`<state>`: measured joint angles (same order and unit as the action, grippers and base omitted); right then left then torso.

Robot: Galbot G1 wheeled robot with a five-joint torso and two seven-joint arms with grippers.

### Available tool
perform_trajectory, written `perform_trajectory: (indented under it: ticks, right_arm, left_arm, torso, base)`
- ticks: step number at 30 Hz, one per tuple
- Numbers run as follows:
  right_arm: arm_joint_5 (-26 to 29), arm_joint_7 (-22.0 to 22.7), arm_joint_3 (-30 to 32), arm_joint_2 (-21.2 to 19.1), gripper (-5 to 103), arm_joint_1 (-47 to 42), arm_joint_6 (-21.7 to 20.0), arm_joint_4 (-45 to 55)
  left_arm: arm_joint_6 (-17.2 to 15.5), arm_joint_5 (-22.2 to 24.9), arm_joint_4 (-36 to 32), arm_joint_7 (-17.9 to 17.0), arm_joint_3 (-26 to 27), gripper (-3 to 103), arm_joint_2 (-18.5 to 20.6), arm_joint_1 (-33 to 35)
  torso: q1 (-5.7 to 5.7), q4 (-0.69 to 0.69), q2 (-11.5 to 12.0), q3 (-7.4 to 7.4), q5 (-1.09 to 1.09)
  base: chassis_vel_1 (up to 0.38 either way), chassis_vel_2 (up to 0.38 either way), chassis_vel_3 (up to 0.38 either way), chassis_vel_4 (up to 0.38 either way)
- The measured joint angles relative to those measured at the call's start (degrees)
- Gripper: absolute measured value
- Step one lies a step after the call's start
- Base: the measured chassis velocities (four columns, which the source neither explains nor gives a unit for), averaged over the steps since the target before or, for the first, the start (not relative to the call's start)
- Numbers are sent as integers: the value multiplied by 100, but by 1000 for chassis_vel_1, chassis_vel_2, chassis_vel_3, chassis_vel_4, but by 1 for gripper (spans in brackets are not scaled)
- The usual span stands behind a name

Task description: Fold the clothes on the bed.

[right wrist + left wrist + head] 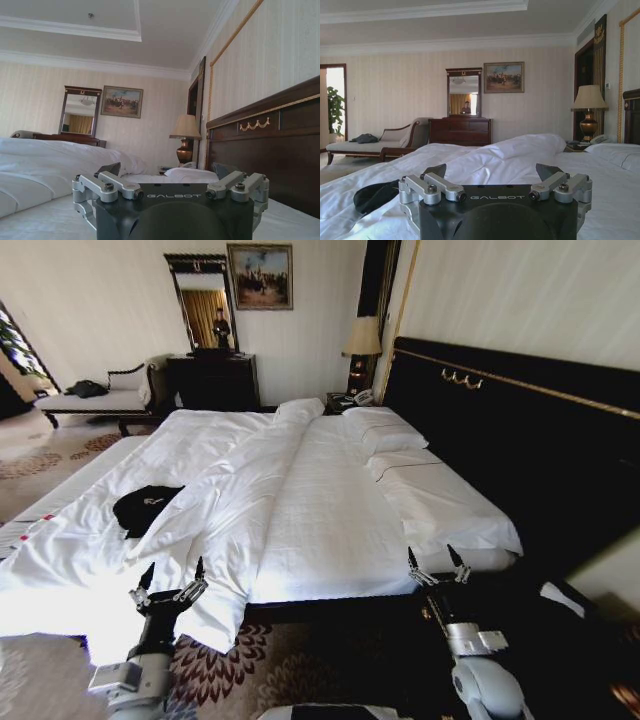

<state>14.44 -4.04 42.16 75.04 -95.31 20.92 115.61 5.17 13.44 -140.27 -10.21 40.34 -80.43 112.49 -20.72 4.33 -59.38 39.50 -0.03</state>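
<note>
The clothes (143, 506) are one crumpled black T-shirt lying on the left part of the bed (330, 510), near its edge; the dark heap of the clothes (375, 195) also appears in the left wrist view. The bed has white bedding and a tall dark headboard (510, 430). My left gripper (172, 575) is open at the near edge of the duvet, a short way in front of the shirt. My right gripper (434, 559) is open at the near edge of the bed on the headboard side, far from the shirt. Both hold nothing.
White pillows (385, 432) lie by the headboard. A lamp (362, 340) stands on the nightstand beyond. A dark dresser (212, 380) with a mirror and a cream chaise (95, 398) line the far wall. Patterned carpet (230, 660) runs under my arms.
</note>
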Motion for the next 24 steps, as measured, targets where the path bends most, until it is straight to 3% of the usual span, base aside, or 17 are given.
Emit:
perform_trajectory:
  ticks: [11,24]
  right_arm:
    - [4,11,-19,29,100,41,14,-78]
    - [-53,-1,-81,58,100,177,44,-280]
  left_arm:
    - [3,-17,68,0,-17,100,-12,-30]
    - [3,-10,139,-1,3,100,7,-68]
  torso:
    - [0,1,1,0,1]
    - [1,1,0,0,0]
  base:
    - [55,50,-46,-62]
    - [224,261,-226,-266]
